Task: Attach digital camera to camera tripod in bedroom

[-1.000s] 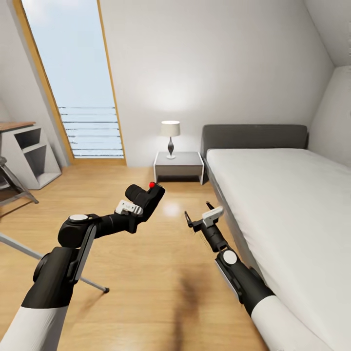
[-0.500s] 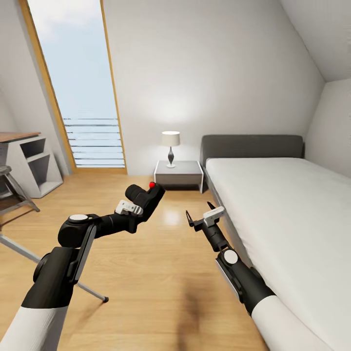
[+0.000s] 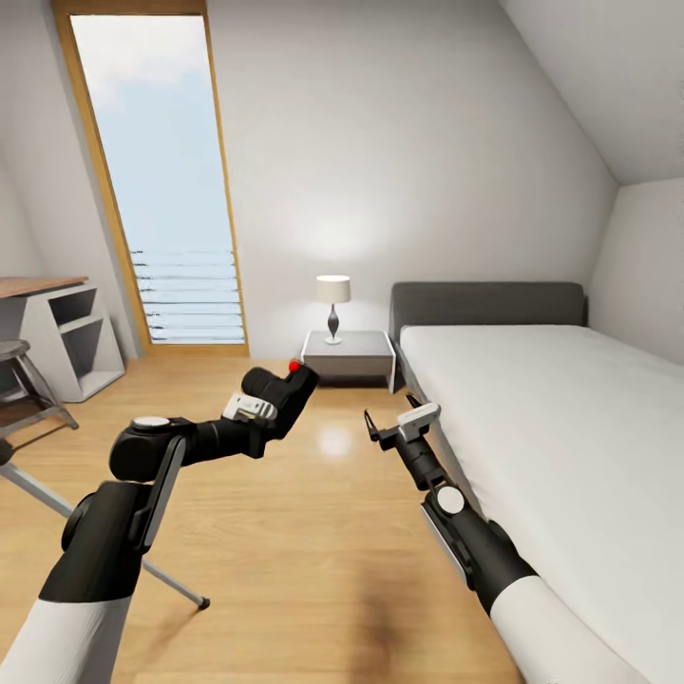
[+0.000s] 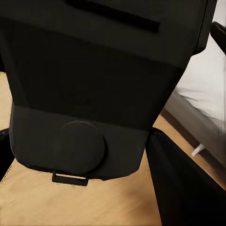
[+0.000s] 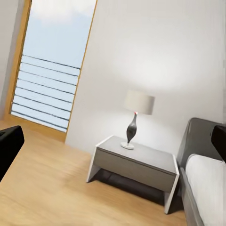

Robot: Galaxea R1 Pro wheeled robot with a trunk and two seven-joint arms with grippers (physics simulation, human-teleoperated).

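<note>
The bedroom has pale grey walls under a sloped ceiling, a light wood floor (image 3: 313,532), a tall wood-framed window (image 3: 161,190), a nightstand (image 3: 350,353) with a lamp (image 3: 332,302), and a grey bed (image 3: 541,408) along the robot's right.

The left gripper (image 3: 258,408) is pinched on the digital camera (image 3: 282,388), held up over the floor ahead of the robot with its red button on top. In the left wrist view the camera's black body (image 4: 94,89) sits between the dark fingers (image 4: 181,188). The right gripper (image 3: 404,425) hangs near the bed's edge with its jaws spread and nothing in them.

The camera tripod (image 3: 95,532) is at the far left, mostly cut off by the edge of the head view: one silver-grey leg runs down behind the left arm to a black foot on the floor. Its head is out of sight.

The chief risk, as I judge it, is turning toward a mount that cannot yet be seen. The left arm could sweep into that near leg and tip the tripod. The camera could also slip during the swing if the hold is shallow, though how deep it is I cannot tell. The right arm sits close to the bed and may brush it as the base turns.
</note>
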